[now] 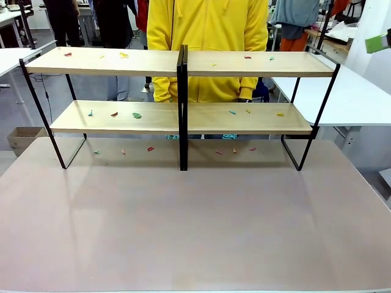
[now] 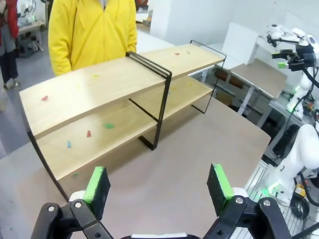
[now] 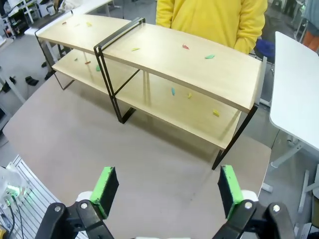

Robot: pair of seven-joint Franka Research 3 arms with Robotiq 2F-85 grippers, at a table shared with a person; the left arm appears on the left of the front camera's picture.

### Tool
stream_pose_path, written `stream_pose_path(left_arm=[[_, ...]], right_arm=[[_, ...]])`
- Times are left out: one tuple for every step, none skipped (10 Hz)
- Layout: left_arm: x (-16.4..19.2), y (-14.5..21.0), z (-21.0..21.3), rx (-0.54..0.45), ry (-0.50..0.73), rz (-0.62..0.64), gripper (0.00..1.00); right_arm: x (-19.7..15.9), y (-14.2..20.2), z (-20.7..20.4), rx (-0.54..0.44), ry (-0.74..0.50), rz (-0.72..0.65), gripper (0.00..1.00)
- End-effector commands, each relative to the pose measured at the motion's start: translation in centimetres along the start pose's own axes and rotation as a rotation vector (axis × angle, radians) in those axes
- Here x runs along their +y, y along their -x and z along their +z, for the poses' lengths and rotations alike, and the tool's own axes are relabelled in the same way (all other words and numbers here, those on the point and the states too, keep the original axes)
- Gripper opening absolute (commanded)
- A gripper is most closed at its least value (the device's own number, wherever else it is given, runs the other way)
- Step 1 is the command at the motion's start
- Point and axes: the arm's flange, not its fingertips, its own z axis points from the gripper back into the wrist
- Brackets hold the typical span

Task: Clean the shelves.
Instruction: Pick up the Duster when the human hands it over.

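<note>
The shelves (image 1: 110, 61) stand across the far half of the brown table, two long light-wood boards on a thin black frame with a black centre post. Small red, green, yellow and blue scraps (image 1: 137, 115) lie scattered on both boards and on the tabletop under the rack. In the left wrist view my left gripper (image 2: 158, 185) hangs open above the table, short of the shelves (image 2: 99, 84), with nothing between its green pads. My right gripper (image 3: 168, 189) is open and empty too, high above the table in front of the shelves (image 3: 199, 69).
A person in a yellow hoodie (image 1: 208, 24) stands close behind the rack. White tables (image 1: 354, 91) flank it on the right and far left. A cardboard box (image 1: 23, 138) sits on the floor at the left. The near tabletop (image 1: 195, 226) is bare.
</note>
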Motion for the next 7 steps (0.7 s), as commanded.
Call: stream_pose_path(left_arm=[[-2.7, 6.7, -3.0, 0.039, -0.045, 0.023, 1.00], [-2.6, 7.0, -3.0, 0.052, -0.042, 0.038, 1.00], [-2.1, 6.9, -3.3, 0.105, -0.035, 0.030, 1.00], [-1.9, 7.0, -3.5, 0.117, -0.046, 0.040, 1.00], [-1.5, 6.9, -3.8, 0.137, -0.036, 0.036, 1.00], [-1.5, 7.0, -3.9, 0.138, -0.044, 0.040, 1.00], [-1.3, 6.8, -3.9, 0.135, -0.103, 0.063, 1.00]], right_arm=[[0.4, 0.8, -1.0, -0.039, -0.006, -0.026, 1.00], [0.3, 0.6, -1.2, -0.036, -0.006, -0.031, 1.00], [0.2, 0.7, -1.5, -0.032, -0.008, -0.036, 1.00], [0.0, 0.7, -1.8, -0.028, -0.013, -0.041, 1.00], [-0.1, 0.7, -2.2, -0.017, -0.013, -0.041, 1.00], [-0.1, 0.6, -2.5, -0.007, -0.013, -0.029, 1.00], [-0.1, 0.5, -2.7, -0.003, -0.016, -0.026, 1.00]])
